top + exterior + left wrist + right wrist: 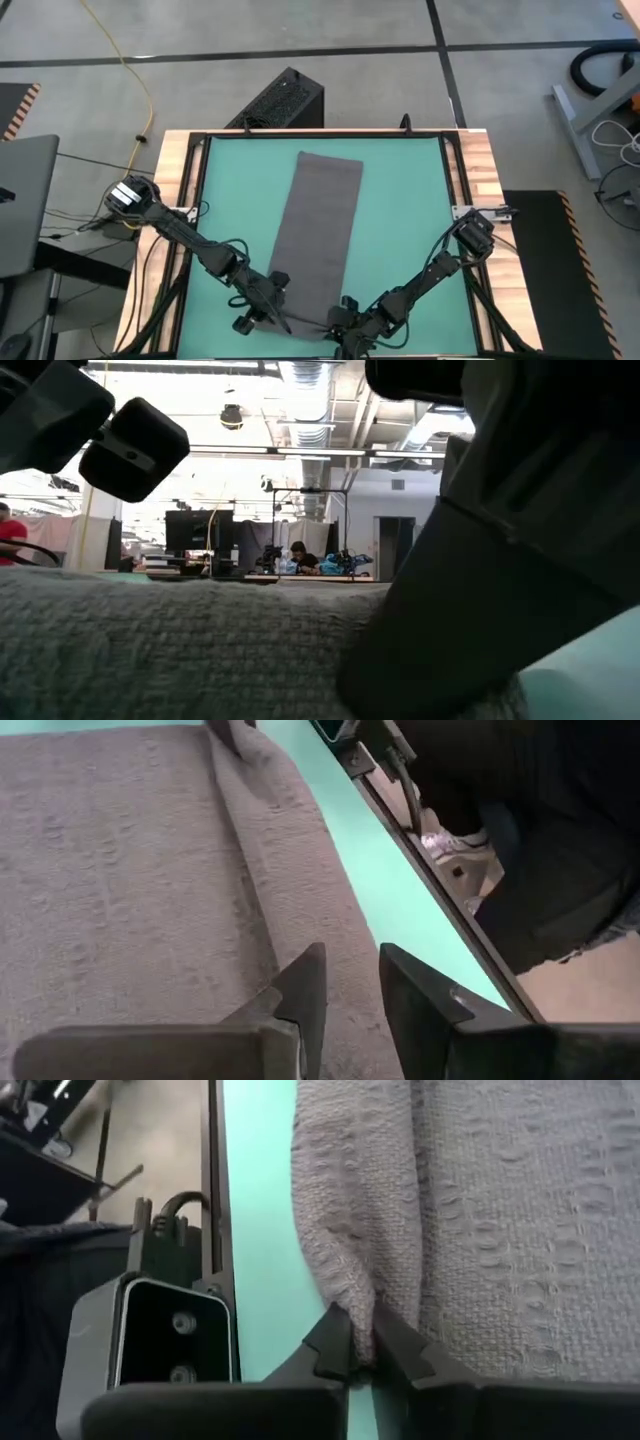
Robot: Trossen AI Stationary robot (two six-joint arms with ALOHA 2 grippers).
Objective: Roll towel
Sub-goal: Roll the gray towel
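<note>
Two dark grippers at near hem of long dark grey woven cloth towel (pixel 318 235), flat on green mat (pixel 405 200): right gripper (pixel 362 1358) pinching fold, left gripper (pixel 352 988) parted. Best rolled evenly, both corners level.

One camera looks straight down on the whole desk (pixel 470 170). Another sits at desk level, facing the room. Both wrist cameras hover close over the towel (pixel 120 890) at the desk's near edge.

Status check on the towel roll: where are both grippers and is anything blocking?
Right gripper pinching towel at near edge. Left gripper slightly open over same edge, nothing held. Towel flat on green mat, not yet rolled. Nothing in the way.
</note>
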